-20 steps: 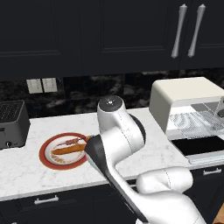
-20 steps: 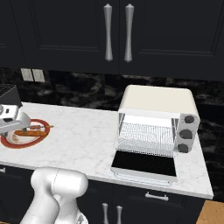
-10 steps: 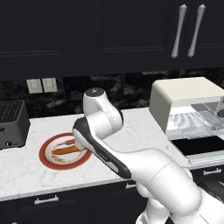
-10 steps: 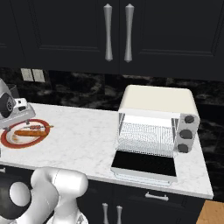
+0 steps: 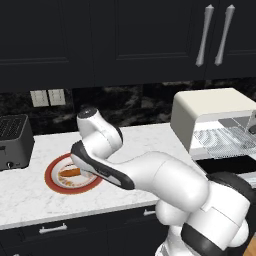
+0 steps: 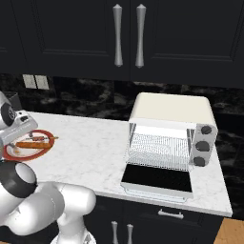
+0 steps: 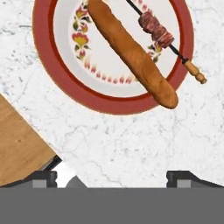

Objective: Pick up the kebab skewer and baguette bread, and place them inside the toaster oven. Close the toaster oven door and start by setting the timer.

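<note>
The arm has swung left along the worktop (image 6: 90, 143), bringing the end effector (image 7: 111, 177), spread wide and empty, over the plate (image 7: 57, 74) near the left end. Baguette (image 7: 131, 54) and skewer (image 7: 159, 33) lie there untouched; the toaster oven (image 6: 169, 131) waits open at the right end, so grasping comes next.

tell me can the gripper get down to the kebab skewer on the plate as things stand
Probably yes: the gripper hangs open above the plate, and the kebab skewer lies uncovered beside the baguette.

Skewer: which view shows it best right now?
Hand view: the skewer lies unobstructed beside the baguette on the plate, meat and handle clear. Right base view shows it small and far off. In the left base view I can't pick it out behind the arm.
</note>
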